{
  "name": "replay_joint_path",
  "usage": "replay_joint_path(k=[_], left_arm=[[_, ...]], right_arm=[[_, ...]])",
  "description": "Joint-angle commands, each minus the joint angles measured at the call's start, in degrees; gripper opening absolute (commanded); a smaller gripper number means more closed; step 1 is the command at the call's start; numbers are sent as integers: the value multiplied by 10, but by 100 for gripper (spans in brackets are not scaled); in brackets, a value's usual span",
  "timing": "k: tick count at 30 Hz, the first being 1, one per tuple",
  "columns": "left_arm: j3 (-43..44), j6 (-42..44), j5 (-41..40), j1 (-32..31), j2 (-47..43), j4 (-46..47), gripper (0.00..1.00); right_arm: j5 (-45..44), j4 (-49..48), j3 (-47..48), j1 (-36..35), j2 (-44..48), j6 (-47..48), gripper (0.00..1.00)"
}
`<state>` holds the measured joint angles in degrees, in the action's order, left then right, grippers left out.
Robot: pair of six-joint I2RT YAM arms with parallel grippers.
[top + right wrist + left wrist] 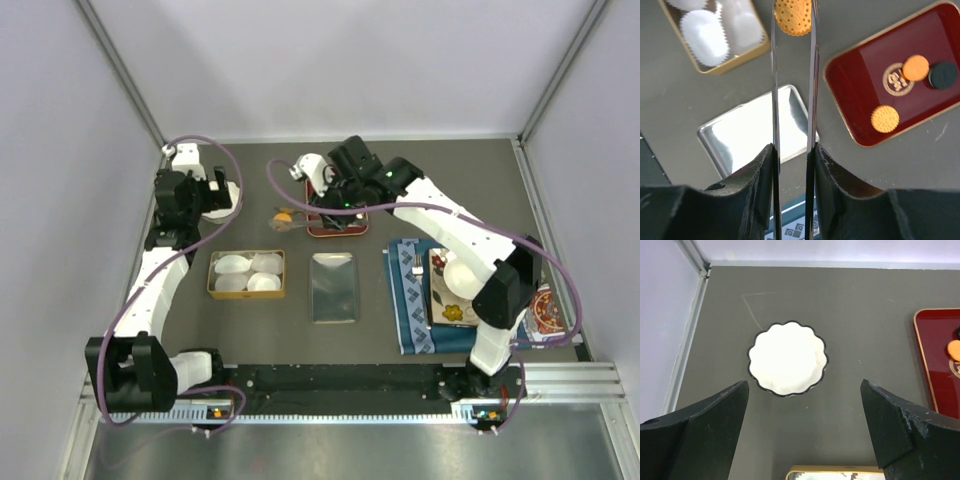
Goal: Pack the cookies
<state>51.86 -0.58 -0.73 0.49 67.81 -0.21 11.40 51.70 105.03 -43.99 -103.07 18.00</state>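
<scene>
Desk layout: tray at the back, tin and lid in the middle, cloth to the right.

On the desk (370, 330) the tray (865, 100) lies far centre and carries three cookies (915, 67), two just beside each other and one apart. The tin (246, 295) lies nearer and to the left, with four paper cups (247, 272) in it. The lid (333, 287) lies just right of the tin, before the tray. The cloth (408, 300) lies right of the lid (its load is partly hidden by the arm). A lone dish (788, 358) stands behind the tin, far left. A fourth cookie (792, 16) sits at the tip of the tongs (773, 75) gripped in the right pincer (792, 150), above the desk just left of the tray.
</scene>
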Motion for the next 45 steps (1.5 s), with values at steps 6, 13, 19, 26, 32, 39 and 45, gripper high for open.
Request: replay_joint_path(k=[6, 13, 19, 26, 32, 39, 45], left_arm=[[61, -14, -11, 26, 36, 4, 99], [66, -21, -11, 27, 49, 5, 99], [66, -24, -7, 26, 52, 4, 99], [62, -22, -4, 28, 52, 5, 99], [54, -22, -4, 28, 50, 8, 99], [51, -20, -2, 28, 49, 10, 99], [44, -17, -2, 28, 47, 13, 99]], right_arm=[[27, -12, 70, -91, 5, 3, 13], [40, -13, 101, -129, -47, 5, 13], [46, -20, 115, -145, -82, 6, 13], [47, -32, 119, -157, -108, 4, 13], [49, -35, 129, -163, -128, 3, 13], [47, -40, 136, -168, -145, 3, 13], [47, -43, 138, -171, -151, 2, 14]])
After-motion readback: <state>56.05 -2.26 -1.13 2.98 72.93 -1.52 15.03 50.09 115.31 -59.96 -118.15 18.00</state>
